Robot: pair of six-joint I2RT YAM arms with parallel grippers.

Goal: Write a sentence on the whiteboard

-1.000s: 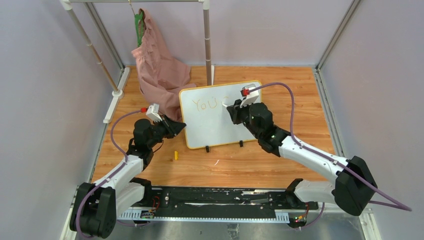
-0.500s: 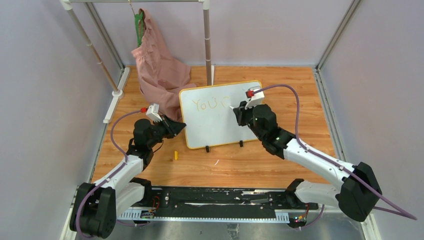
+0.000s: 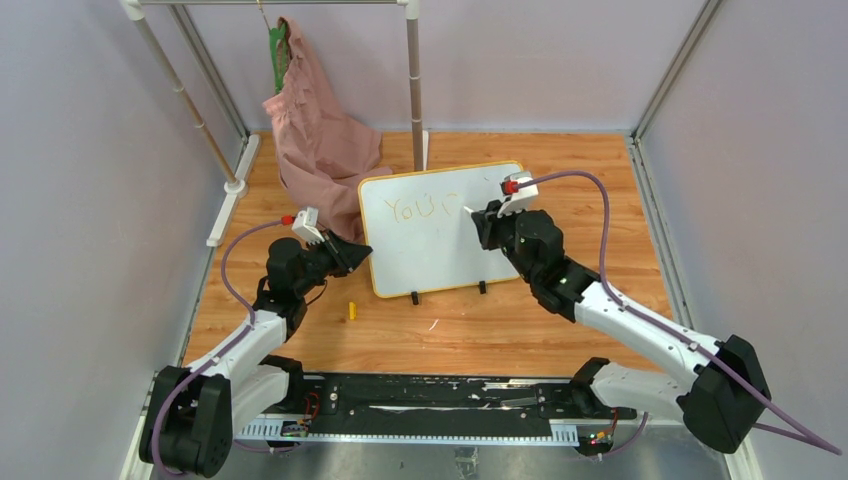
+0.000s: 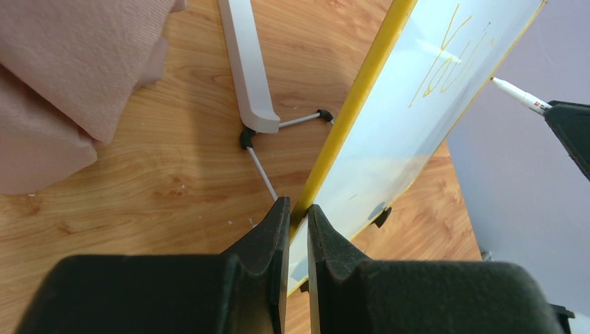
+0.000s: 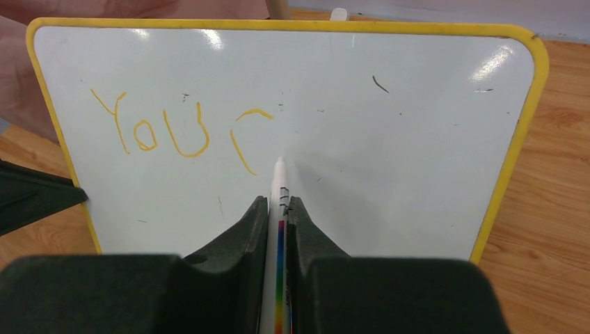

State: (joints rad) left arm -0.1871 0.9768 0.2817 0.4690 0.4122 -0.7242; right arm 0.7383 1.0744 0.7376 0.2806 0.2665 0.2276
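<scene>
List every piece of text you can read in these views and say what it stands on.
"You" plus an unfinished stroke like a "c": orange-yellow handwriting on the whiteboard.
Small black print on the marker barrel: too small to read.
Nothing else legible.

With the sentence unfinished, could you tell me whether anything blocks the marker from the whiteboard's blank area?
Nothing visible does: the marker in the right gripper points at bare whiteboard just right of the sentence; the left gripper clamps its left edge.

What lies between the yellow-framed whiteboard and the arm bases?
A small yellow cylindrical piece and a tiny white scrap, seen in the top view.
</scene>
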